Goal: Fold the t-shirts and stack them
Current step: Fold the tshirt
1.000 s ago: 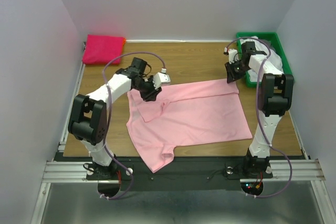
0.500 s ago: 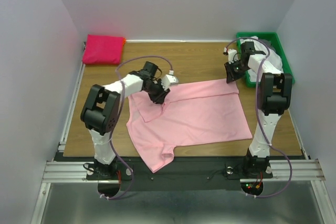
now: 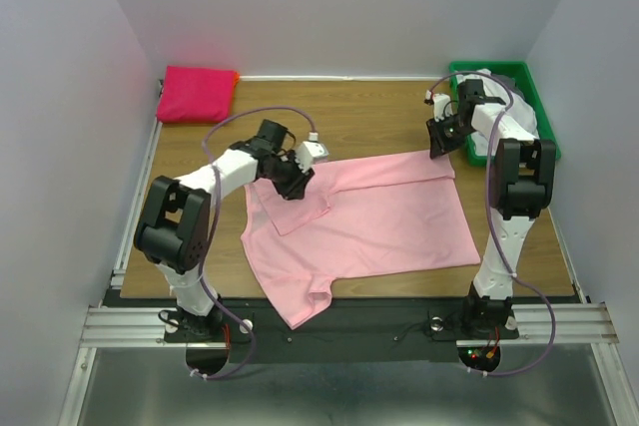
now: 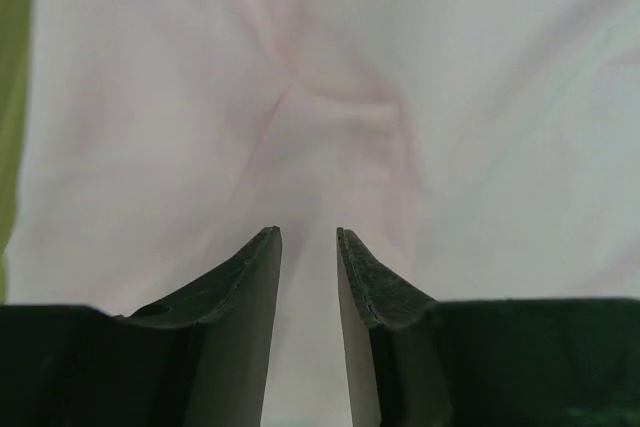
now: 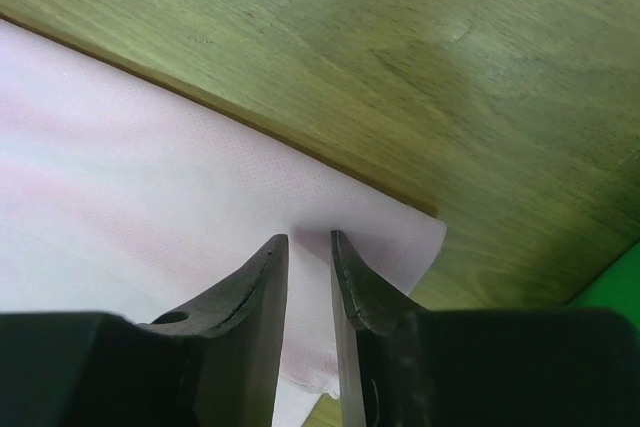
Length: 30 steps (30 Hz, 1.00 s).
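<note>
Wooden table (image 3: 349, 117), light pink t-shirt (image 3: 379, 216) beneath left tool (image 3: 288, 187), corner at right tool (image 3: 439, 145).

right gripper (image 5: 309, 237) — jaws held slightly apart, pink cloth seen through the gap | pink shirt (image 5: 130, 167) — corner laid flat on wooden table (image 5: 420, 67), just beside the jaws | green edge (image 5: 622, 282) seen at far right

The light pink t-shirt (image 3: 379, 221) is soft matt cloth, finely knit and faintly creased. The surface (image 3: 369, 112) is matt, grained wood. The fingers (image 5: 250, 292) look dark, matt plastic, and the green bin (image 3: 489, 66) at upper right smooth plastic.
</note>
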Tool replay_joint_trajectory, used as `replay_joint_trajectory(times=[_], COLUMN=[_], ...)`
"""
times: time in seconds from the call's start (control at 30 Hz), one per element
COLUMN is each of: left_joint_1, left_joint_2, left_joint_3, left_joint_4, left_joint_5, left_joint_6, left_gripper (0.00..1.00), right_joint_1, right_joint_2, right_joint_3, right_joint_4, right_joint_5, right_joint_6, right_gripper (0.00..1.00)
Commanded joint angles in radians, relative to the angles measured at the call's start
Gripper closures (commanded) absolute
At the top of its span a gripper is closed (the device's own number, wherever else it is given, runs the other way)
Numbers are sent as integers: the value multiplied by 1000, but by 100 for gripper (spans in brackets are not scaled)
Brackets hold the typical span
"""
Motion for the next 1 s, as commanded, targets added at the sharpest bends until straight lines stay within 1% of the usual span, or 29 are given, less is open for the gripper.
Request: replay_joint_trajectory(times=[0.0,0.07,0.1,0.2,0.27,0.37,0.43,0.5,0.53,0.57,0.6,0.63,0.67,0.7,0.77,0.83,0.9,0.97], left_joint_1=[124,161,199,276,310,360,379,409,417,426,429,432,439,440,445,448,446,446], left_joint_2=[-92,-84,-75,-21,38,103,132,187,233,256,281,325,342,355,361,339,280,227], left_joint_3=[-56,-73,-75,-69,-50,-26,2,75,108,187,232,275,356,390,460,482,470,453], left_joint_4=[-5,9,9,23,24,13,9,-2,-7,-25,-39,-57,-91,-106,-158,-189,-218,-255], left_joint_5=[-30,-68,-73,-91,-111,-131,-149,-163,-165,-171,-170,-165,-163,-159,-134,-111,-78,-41], left_joint_6=[-19,-44,-48,-76,-97,-85,-62,-56,-51,-47,-41,-36,-35,-21,-2,31,47,47], left_gripper=[59,59,59,60,63,64,65,66,66,67,67,67,67,67,66,62,58,57], right_joint_1=[15,19,21,32,42,46,76,89,92,95,96,98,98,99,98,98,99,105], right_joint_2=[-36,-25,-20,1,22,41,64,88,125,147,168,223,248,269,296,285,235,166], right_joint_3=[2,1,1,-5,-10,-25,-27,2,24,89,126,172,253,293,343,370,355,299], right_joint_4=[-13,-13,-12,-10,-9,-4,7,33,40,50,50,48,47,47,45,38,28,28], right_joint_5=[-29,-27,-27,-26,-15,7,19,36,43,53,62,72,91,96,94,73,18,-18], right_joint_6=[-8,-8,-8,-7,-2,4,14,56,73,106,120,136,160,171,192,197,202,202], right_gripper=[71,70,71,71,71,71,70,71,70,70,70,70,70,70,69,66,64,62])
